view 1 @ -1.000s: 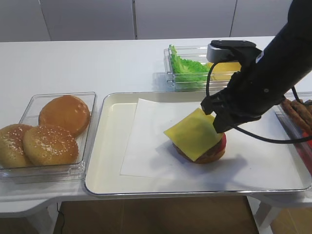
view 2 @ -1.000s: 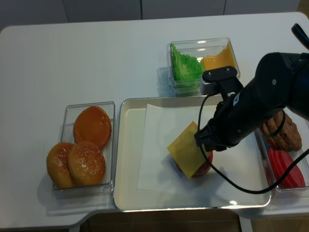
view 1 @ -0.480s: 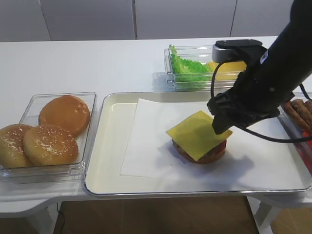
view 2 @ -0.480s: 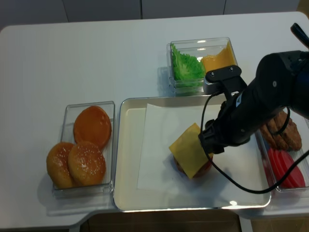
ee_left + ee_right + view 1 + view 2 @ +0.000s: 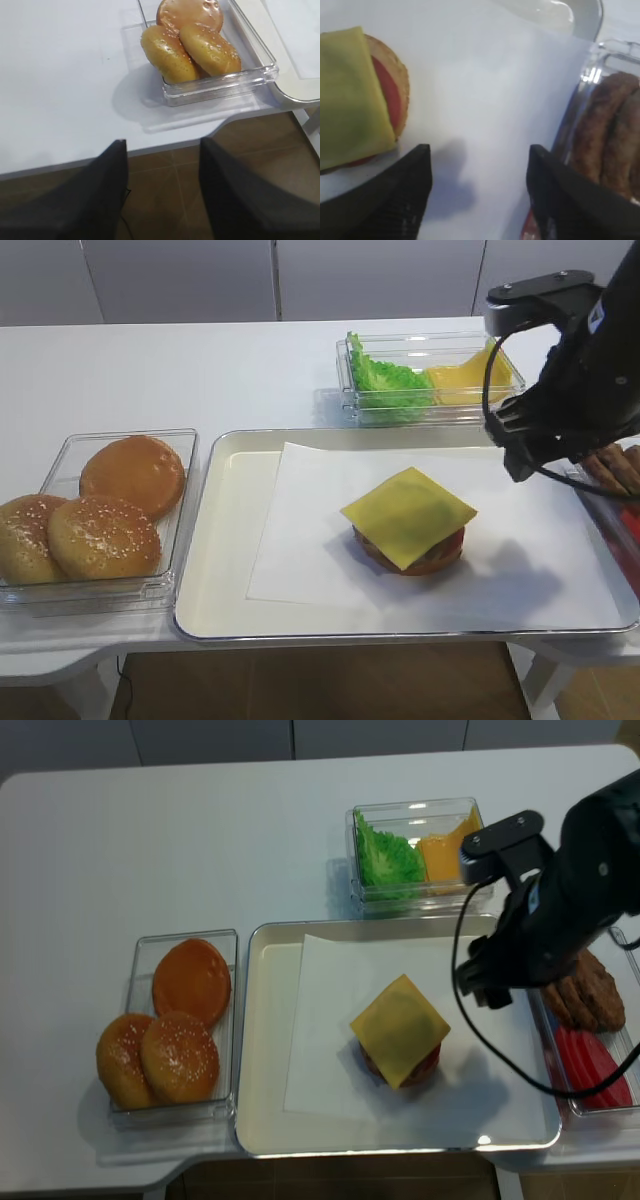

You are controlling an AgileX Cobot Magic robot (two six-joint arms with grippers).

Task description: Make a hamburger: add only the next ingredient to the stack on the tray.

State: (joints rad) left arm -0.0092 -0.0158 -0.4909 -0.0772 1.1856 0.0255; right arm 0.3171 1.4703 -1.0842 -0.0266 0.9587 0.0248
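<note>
This looks like a staged food-prep bench in a robotics lab rather than a working kitchen. A plain white table (image 5: 150, 830) stands against blank pale wall panels (image 5: 180, 280), and ingredients sit sorted in clear plastic containers (image 5: 370, 905): buns (image 5: 180, 1055), lettuce (image 5: 380, 855), patties (image 5: 585, 995). A paper-lined tray (image 5: 265, 1120) holds a burger stack (image 5: 400, 1030) just left of the spread jaws of a black robot arm (image 5: 570, 900) trailing a cable.

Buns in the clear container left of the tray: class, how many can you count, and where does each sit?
3. A smooth bun at the container's far end; two sesame-topped buns, one at front left, one at front right. Others beneath may be hidden.
</note>
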